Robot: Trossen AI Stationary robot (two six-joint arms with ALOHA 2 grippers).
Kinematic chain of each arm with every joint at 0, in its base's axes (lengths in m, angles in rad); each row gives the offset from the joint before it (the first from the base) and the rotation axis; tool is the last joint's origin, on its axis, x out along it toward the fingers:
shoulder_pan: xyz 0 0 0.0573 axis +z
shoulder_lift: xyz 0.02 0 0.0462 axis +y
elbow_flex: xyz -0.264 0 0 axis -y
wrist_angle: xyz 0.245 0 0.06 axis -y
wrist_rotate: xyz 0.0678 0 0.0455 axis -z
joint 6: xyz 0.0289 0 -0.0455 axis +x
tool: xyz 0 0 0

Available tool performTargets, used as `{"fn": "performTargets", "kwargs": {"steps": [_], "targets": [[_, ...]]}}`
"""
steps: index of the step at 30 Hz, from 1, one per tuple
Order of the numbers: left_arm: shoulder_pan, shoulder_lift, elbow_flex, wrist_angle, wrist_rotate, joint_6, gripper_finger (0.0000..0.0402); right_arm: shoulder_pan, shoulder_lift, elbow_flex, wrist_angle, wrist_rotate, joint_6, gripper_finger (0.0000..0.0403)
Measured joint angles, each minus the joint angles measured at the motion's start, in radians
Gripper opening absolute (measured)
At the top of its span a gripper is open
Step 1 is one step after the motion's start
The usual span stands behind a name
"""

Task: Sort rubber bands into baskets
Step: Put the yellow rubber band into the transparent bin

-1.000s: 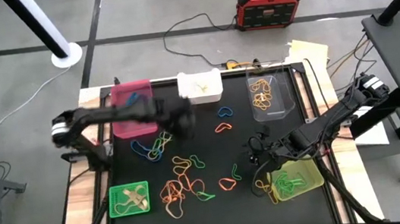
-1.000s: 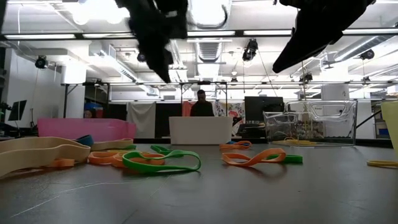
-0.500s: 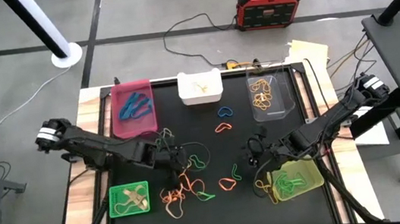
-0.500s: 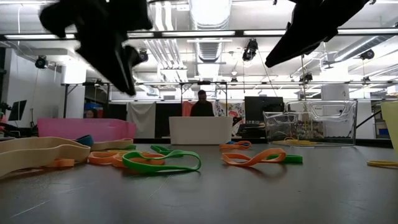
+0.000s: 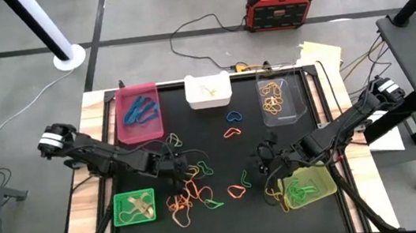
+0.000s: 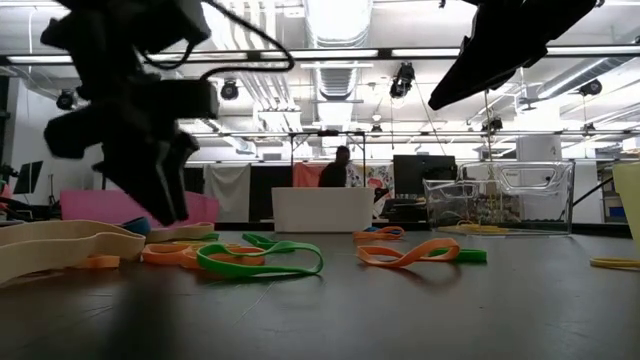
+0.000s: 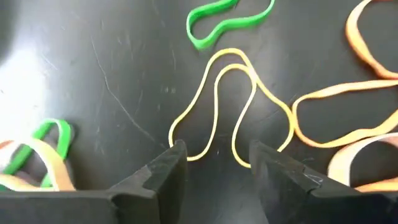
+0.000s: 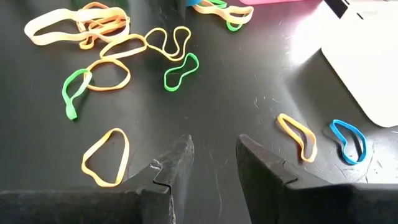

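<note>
The left pincer hangs low over the middle of the black desk, right above a pile of rubber bands. Its two fingers are spread apart with nothing between them, and a yellow band lies on the desk just past the tips. A green band lies a little farther off.

The right pincer is at about 3 o'clock from the pile, beside the yellow-green basket. Its fingers are spread too and hold nothing. An orange band lies near them.

The pink basket sits at 11 o'clock, the white basket at 12, the clear basket at 1, and the green basket at 8.
</note>
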Motion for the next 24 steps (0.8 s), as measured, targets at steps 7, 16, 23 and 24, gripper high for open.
{"fn": "performTargets", "kwargs": {"steps": [7,16,23,24], "targets": [[0.001,0.008,-0.054,0.127,0.004,0.015,0.0167,0.000,0.000,0.000,0.000,0.000,0.001,0.0118],[-0.001,0.047,-0.057,0.127,0.044,-0.014,0.0167,0.000,0.000,0.000,0.001,0.000,0.004,0.0118],[0.002,0.094,-0.051,0.147,0.040,-0.009,0.0162,0.000,0.000,0.000,0.002,0.001,0.005,0.0118],[0.002,0.099,-0.051,0.148,0.040,-0.009,0.0157,0.000,0.000,0.000,0.002,0.001,0.005,0.0118]]}}
